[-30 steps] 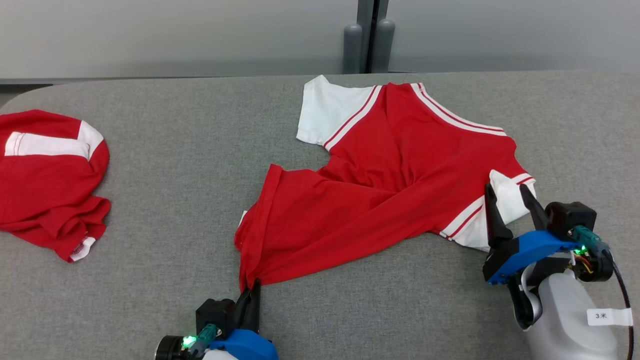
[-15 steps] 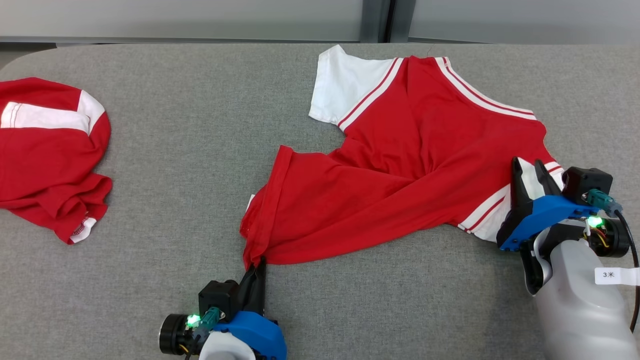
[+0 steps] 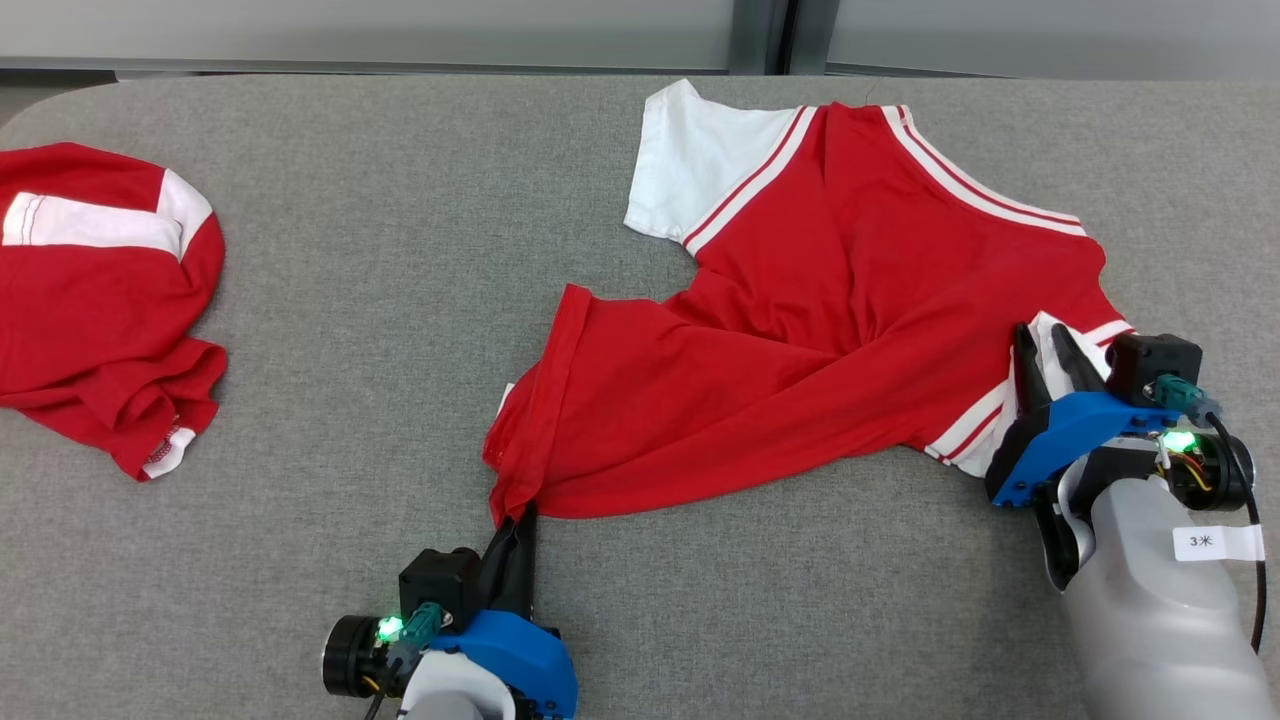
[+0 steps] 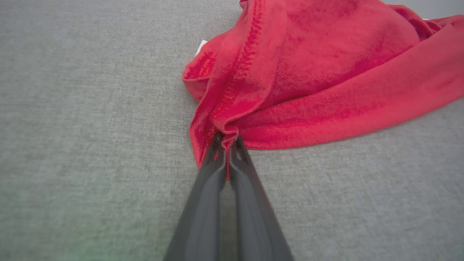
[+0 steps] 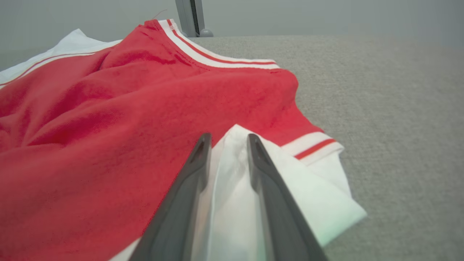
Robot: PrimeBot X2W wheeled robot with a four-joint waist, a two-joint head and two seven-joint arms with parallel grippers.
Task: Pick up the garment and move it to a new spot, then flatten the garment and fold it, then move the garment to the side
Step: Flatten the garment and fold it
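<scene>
A wide strip of bare grey tabletop (image 3: 380, 300) lies open between the red-and-white T-shirt (image 3: 800, 330) and a crumpled red shirt (image 3: 100, 320) at the left edge.

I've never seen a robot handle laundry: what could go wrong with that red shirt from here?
The right end effector straddles the white sleeve with its fingers apart; that hold may slip on lifting.
The left end effector pinches just a bunched hem corner of the red T-shirt; it could pull free.
The body is twisted and creased, so it may not flatten cleanly.
</scene>
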